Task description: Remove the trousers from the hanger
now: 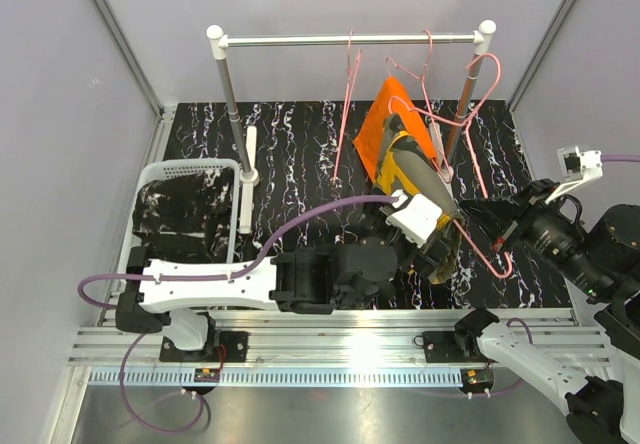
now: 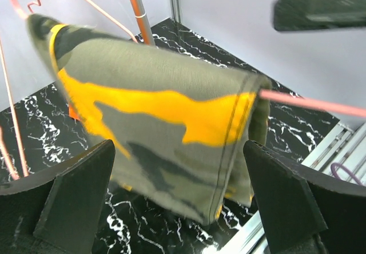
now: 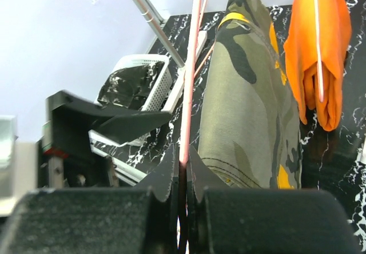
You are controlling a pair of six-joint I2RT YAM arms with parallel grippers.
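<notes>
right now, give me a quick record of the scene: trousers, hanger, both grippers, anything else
trousers: camouflage trousers draped over the pink hanger
hanger: wire pinched in right gripper
left gripper: open, fingers either side of the trousers
rack: orange garment hanging from it
left side: white basket

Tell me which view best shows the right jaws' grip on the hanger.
Right wrist: the hanger wire runs straight into the shut right jaws. Top external shows it small, partly hidden; left wrist shows only one wire leaving the trousers.
</notes>
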